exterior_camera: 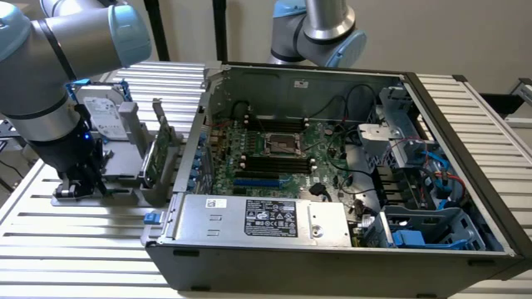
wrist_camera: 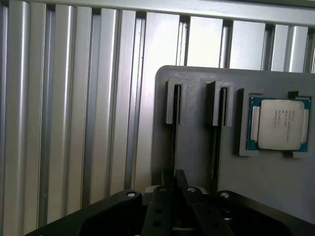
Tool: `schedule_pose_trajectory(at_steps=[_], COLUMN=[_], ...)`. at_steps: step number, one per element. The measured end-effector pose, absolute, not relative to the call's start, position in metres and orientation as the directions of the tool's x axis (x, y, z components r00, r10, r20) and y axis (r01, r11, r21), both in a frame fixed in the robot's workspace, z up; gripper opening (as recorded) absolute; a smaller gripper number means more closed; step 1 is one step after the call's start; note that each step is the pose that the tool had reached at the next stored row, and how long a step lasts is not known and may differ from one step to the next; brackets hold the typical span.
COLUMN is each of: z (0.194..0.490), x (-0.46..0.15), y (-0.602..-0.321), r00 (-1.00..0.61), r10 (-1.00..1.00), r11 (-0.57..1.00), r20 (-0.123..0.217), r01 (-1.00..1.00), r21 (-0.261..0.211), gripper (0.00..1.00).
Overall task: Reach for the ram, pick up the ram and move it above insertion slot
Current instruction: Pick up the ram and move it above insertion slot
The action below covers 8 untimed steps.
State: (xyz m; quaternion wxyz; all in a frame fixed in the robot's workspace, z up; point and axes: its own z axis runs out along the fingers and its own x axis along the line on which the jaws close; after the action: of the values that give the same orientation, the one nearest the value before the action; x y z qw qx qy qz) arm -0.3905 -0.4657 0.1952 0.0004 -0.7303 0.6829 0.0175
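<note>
Wrist view, claw: gripper pinched almost closed on the ram, one finger on each side of its thin edge.
Ram: upright in a slot of the grey holder; processor chip pocketed nearby.
Exterior view, place: holder at nine o'clock of the open computer case.
Edges: expansion card stands between holder and case wall.
Open room: bare slatted table at the holder's six o'clock.

Soft, even overhead light fills your exterior view: the ribbed silver counter shines pale, while the open grey computer case keeps dim corners. In your wrist view the black fingers and the thin, flat green ram pinched between them sit in shadow.
</note>
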Motion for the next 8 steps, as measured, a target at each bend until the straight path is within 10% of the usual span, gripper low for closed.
schedule_pose_trajectory(at_steps=[8], z=[0.215], x=[-0.391], y=[-0.466], r00=[0.067], r10=[-0.997], r11=[-0.067], r20=[-0.034], r01=[-0.997], r21=[0.023], gripper=[0.14])
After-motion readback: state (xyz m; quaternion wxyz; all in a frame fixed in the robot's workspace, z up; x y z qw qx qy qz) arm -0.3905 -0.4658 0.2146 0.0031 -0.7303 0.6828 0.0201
